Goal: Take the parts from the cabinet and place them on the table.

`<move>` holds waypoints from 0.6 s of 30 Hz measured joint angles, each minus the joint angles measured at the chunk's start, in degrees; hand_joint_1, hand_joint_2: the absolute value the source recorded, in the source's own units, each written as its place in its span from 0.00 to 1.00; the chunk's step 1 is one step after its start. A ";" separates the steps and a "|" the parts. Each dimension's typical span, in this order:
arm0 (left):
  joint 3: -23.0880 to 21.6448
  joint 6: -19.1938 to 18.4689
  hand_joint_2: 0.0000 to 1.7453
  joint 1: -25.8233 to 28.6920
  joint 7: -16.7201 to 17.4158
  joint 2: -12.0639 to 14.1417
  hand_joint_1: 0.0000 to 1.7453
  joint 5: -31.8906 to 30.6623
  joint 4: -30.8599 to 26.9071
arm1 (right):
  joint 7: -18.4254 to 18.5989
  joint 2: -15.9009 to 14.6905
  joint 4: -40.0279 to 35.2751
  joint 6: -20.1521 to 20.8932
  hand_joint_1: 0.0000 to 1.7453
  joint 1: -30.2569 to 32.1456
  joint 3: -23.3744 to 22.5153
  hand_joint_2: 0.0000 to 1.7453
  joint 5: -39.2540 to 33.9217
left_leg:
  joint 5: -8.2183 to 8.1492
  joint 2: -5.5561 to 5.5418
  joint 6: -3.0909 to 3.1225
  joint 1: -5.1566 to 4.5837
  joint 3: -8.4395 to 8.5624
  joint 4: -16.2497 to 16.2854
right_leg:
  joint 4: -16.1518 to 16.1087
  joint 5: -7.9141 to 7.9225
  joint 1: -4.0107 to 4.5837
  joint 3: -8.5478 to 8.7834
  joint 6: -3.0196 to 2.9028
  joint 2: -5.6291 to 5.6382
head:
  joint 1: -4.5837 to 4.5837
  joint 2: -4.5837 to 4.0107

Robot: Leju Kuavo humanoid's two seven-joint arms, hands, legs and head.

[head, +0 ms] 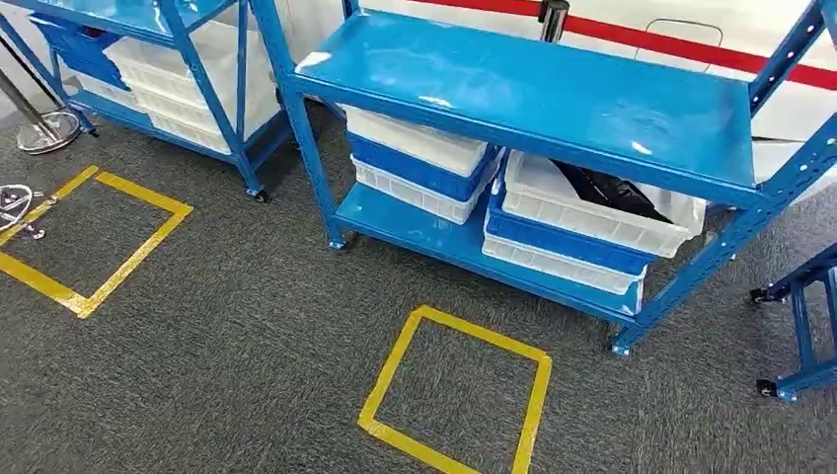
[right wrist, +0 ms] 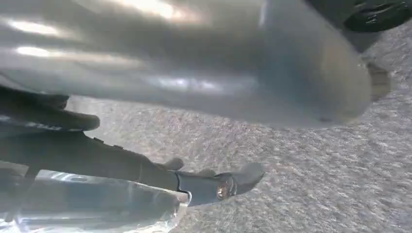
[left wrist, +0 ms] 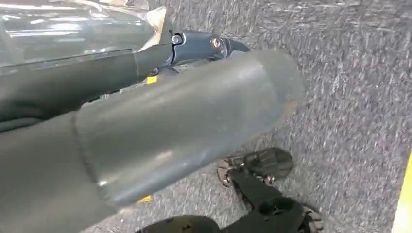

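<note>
Left wrist view, entry one: left hand, thick grey thumb across the frame, dark fingers stretched out straight alongside it. Aimed down at grey carpet. Judged to be hanging at the robot's side, since no reach looks under way. Cannot tell whether the fingers are apart or closed. Glossy clear sheet lying close against the fingers, nature unclear, not confirmed as held.

Right wrist view, entry two: right hand, same arrangement, dark fingers extended near the carpet. Spread or closure likewise impossible to tell.

Head view, entry three, outward from the fingers: yellow tape square on the carpet, probably a standing mark set just before the shelving so that the fingers can reach. Beyond it, blue cabinet with an open lower shelf. On that shelf, stacked white and blue crates. Uppermost crate at the robot's right tilted forward, most likely for easy access. Inside it, black parts, well apart from both sets of fingers, ahead of them and untouched.

Stage judged: approach only, nothing taken yet. Next requirement: close in on the cabinet, then raise a hand into the tilted crate.
</note>
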 joint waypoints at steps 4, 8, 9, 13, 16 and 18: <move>-0.04 0.00 0.00 -0.08 0.02 -0.11 0.00 0.00 0.00 | 0.00 -0.02 -0.02 0.02 0.00 -0.16 0.00 0.00 0.02 | -3.42 -0.32 -1.06 0.64 -4.91 9.48 | -0.23 -0.53 0.00 2.01 -1.20 0.29 | -0.20 0.00; -0.02 0.00 0.00 0.23 -0.13 -0.09 0.00 0.00 0.00 | -0.04 -0.02 -0.02 0.02 0.00 -0.11 0.00 0.00 0.13 | -4.54 -0.33 -0.98 0.63 -11.51 16.04 | -0.22 -1.71 0.49 3.28 -1.69 0.74 | -0.24 0.00; -0.02 0.00 0.00 0.28 -0.15 -0.09 0.00 0.00 0.00 | -0.04 0.00 -0.02 0.02 0.00 -0.03 -0.02 0.00 0.13 | -1.29 -0.34 -0.56 0.60 -10.25 11.95 | -0.23 -2.09 0.59 3.88 -1.65 0.88 | -0.22 0.00; -0.04 0.00 0.00 0.10 -0.15 0.04 0.00 0.00 0.00 | -0.11 0.37 -0.02 0.02 0.00 -0.26 -0.02 0.00 0.15 | 0.18 -0.71 1.45 -0.84 -6.90 2.30 | -0.79 -3.36 0.65 4.63 -0.73 1.32 | -0.09 0.00; -0.04 0.02 0.00 0.28 -0.04 0.15 0.00 0.00 -0.07 | -0.13 0.48 -0.02 0.02 0.00 -0.28 -0.04 0.00 0.24 | 2.87 -1.54 3.25 -0.99 -4.51 0.07 | 0.43 -2.23 1.29 6.54 1.03 1.34 | -0.20 0.00; -0.04 0.02 0.00 0.18 0.09 0.07 0.00 -0.09 -0.07 | -0.11 0.37 -0.02 0.02 0.00 -0.43 -0.04 0.00 0.31 | 3.33 -1.09 3.60 -0.66 -2.76 -0.66 | 2.89 -4.83 1.35 5.77 0.70 0.92 | 0.02 -0.02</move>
